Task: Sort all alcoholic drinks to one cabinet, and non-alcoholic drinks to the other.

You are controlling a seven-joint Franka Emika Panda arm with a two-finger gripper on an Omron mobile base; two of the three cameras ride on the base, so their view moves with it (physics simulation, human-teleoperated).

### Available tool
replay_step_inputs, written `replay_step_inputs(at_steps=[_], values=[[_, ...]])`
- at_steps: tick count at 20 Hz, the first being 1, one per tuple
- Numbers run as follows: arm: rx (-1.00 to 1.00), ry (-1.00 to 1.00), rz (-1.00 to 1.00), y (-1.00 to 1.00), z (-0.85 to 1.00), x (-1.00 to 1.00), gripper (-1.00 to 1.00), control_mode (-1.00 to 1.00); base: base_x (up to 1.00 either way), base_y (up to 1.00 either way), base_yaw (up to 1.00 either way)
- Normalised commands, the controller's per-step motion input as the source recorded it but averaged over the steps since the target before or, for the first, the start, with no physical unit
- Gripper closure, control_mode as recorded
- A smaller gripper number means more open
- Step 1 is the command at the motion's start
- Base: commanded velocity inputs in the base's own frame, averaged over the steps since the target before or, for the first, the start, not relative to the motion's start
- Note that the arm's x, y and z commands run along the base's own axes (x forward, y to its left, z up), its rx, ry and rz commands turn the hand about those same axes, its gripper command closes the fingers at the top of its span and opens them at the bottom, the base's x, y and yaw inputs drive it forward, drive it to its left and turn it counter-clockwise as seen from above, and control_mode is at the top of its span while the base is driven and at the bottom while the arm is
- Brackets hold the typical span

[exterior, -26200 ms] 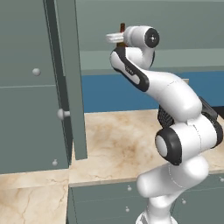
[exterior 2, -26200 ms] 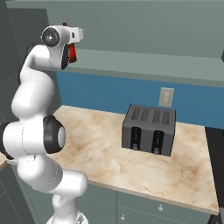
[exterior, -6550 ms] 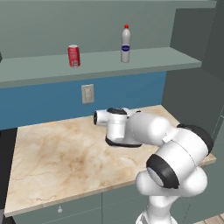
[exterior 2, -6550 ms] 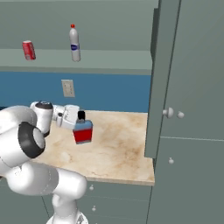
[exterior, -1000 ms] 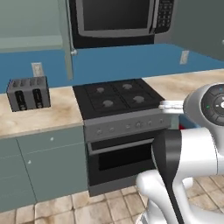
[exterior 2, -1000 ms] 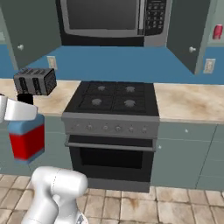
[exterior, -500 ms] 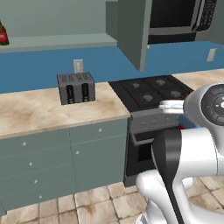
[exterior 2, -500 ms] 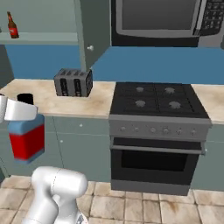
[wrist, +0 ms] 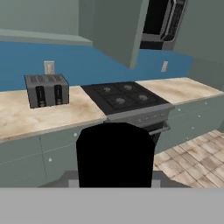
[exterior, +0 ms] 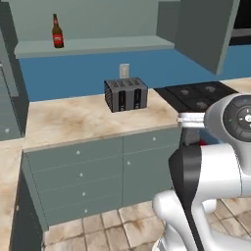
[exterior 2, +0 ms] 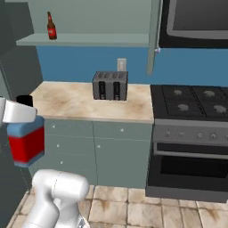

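At the left edge of the right base view, off the counter's near left corner, the gripper (exterior 2: 20, 111) is clamped on the flat bottle (exterior 2: 26, 141), which hangs upright in the air well short of the counter (exterior 2: 84, 107), with red body, blue shoulder and black cap showing. Seen from the hand, that black cap (wrist: 114, 151) rises between the fingers in the lower middle. On the shelf (exterior: 93, 46) of the open cabinet above the counter, the beer bottle (exterior: 58, 32) stands upright near the shelf's left end, about midway between its front and back; it appears again at the same spot from the other side (exterior 2: 51, 26). A toaster (exterior: 126, 94) sits toward the back edge of the counter, near its right end, below a wall outlet (exterior: 124, 70). Just right of the counter's right edge is the stove (exterior 2: 196, 104), with a microwave (exterior 2: 196, 22) above it. An open cabinet door (exterior 2: 153, 35) hangs out over the counter's right end.
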Motion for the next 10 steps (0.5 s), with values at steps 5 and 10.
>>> replay_step_inputs(at_steps=[5, 10], values=[[0.0, 0.0, 0.0, 0.0, 0.0, 0.0, 1.0, 1.0, 0.5, 0.51, 0.0], [0.0, 0.0, 0.0, 0.0, 0.0, 0.0, 1.0, 1.0, 0.66, 0.21, 0.0]])
